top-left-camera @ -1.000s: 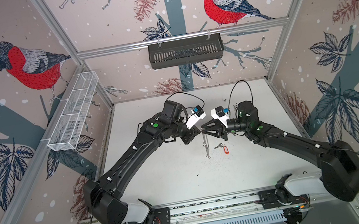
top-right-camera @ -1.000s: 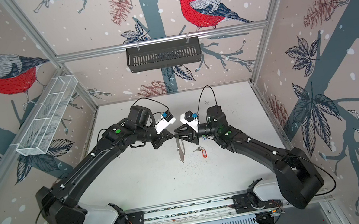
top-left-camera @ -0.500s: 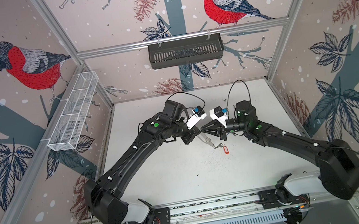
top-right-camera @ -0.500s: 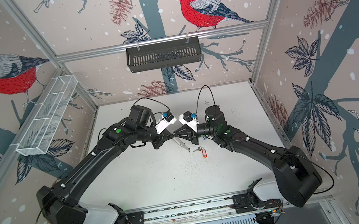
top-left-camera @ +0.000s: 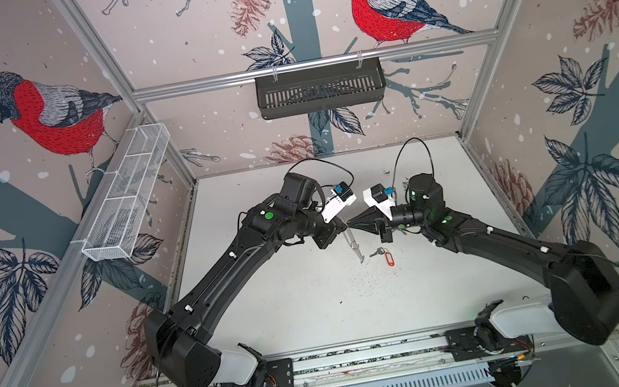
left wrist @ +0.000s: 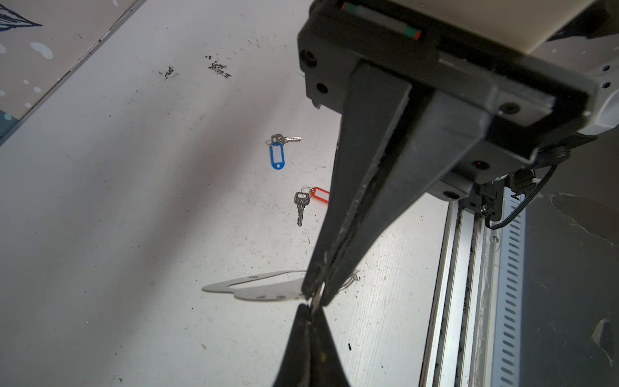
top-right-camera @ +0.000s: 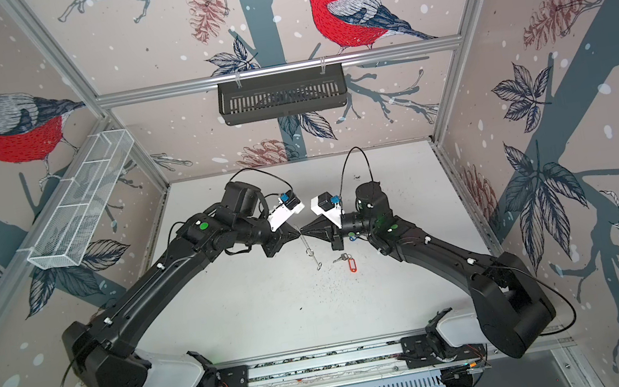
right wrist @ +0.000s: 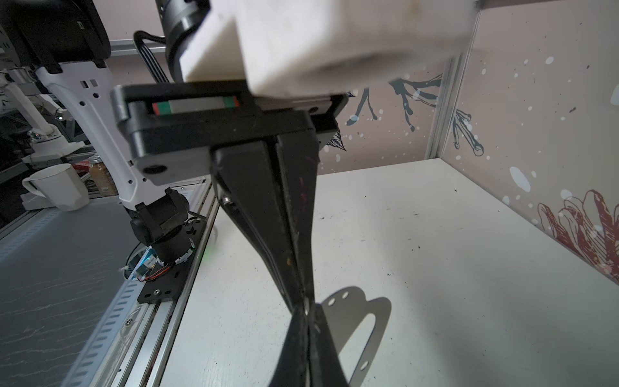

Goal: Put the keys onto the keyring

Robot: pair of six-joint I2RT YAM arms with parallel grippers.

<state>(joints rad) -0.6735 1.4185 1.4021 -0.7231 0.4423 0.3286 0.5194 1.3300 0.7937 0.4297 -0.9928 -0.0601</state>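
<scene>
The keyring (left wrist: 261, 288), a flat grey see-through plate with a slot, hangs above the white table and looks edge-on in both top views (top-left-camera: 353, 244) (top-right-camera: 310, 251). My left gripper (left wrist: 311, 306) (top-left-camera: 341, 225) is shut on its rim. My right gripper (right wrist: 306, 312) (top-left-camera: 349, 224) meets it tip to tip and is shut on the same rim. The plate (right wrist: 368, 318) shows past the tips in the right wrist view. The keys lie on the table below: one with a blue tag (left wrist: 277, 154), one with a red-orange tag (left wrist: 320, 194) (top-left-camera: 389, 260) (top-right-camera: 351, 265).
A black slotted basket (top-left-camera: 321, 89) hangs on the back wall. A white mesh tray (top-left-camera: 127, 198) is fixed to the left wall. The metal rail (top-left-camera: 367, 358) with both arm bases runs along the table's front edge. A white mug (right wrist: 57, 187) stands outside the cell.
My right gripper has shut on the keyring's rim. The plate has swung a little. The left gripper has kept its hold.
</scene>
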